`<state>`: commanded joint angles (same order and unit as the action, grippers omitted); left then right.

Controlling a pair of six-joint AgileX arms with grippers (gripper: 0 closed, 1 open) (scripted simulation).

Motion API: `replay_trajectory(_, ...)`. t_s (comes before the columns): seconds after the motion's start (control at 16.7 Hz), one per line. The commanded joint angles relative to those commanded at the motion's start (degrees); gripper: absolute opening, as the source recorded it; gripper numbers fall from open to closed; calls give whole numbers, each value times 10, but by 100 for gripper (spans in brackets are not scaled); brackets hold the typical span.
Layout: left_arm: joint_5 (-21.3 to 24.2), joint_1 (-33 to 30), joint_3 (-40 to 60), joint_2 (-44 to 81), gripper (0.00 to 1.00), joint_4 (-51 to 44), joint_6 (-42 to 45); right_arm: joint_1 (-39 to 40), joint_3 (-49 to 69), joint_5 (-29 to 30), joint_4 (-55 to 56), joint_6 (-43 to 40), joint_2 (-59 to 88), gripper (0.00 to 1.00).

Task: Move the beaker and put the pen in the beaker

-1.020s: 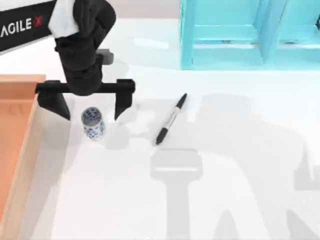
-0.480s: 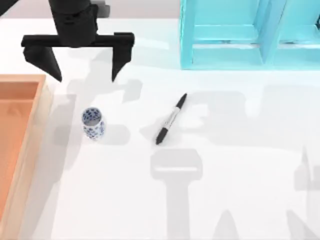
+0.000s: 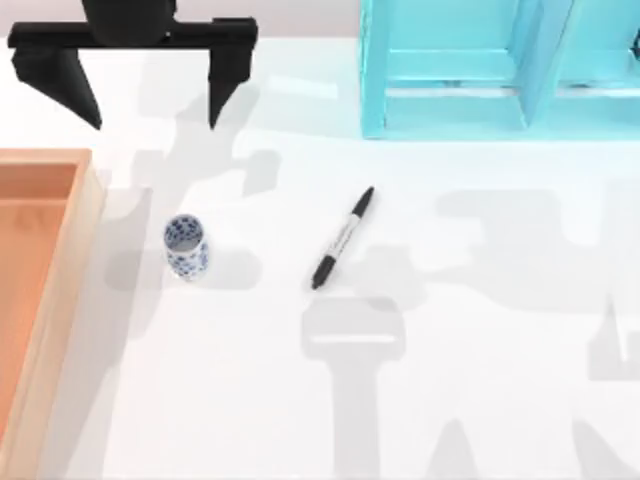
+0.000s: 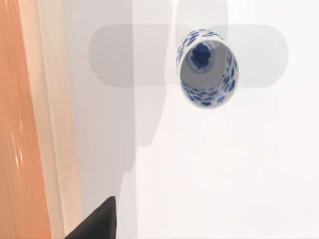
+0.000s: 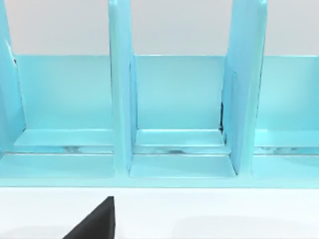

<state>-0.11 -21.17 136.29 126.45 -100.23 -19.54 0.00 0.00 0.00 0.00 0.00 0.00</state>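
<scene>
Left gripper has pulled back up-table, fingers spread and empty, leaving the beaker upright beside the wooden tray; pen still flat, untouched, next up.

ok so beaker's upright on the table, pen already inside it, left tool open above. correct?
Not quite: the pen lies flat on the table, apart from the beaker, as the top view shows. The beaker is upright and the left tool is open above.
</scene>
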Motion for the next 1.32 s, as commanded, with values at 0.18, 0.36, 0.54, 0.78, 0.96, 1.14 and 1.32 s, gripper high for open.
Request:
replay_trajectory(0.18,-2,0,-1,0,100,3,1,0,0,0,0,0,0,100)
replay_trajectory(0.36,-33,-38,1,38,100,41,15,0,0,0,0,0,0,100)
replay_trajectory(0.54,-64,-121,0,101,100,115,29,0,0,0,0,0,0,100)
replay_trajectory(0.78,-115,-206,-1,172,100,199,51,0,0,0,0,0,0,100)
replay_trajectory(0.96,-122,-214,-2,179,100,207,56,0,0,0,0,0,0,100)
replay_trajectory(1.14,-120,-212,-4,179,100,207,55,0,0,0,0,0,0,100)
replay_trajectory(1.32,-122,-208,-35,185,100,246,62,0,0,0,0,0,0,100)
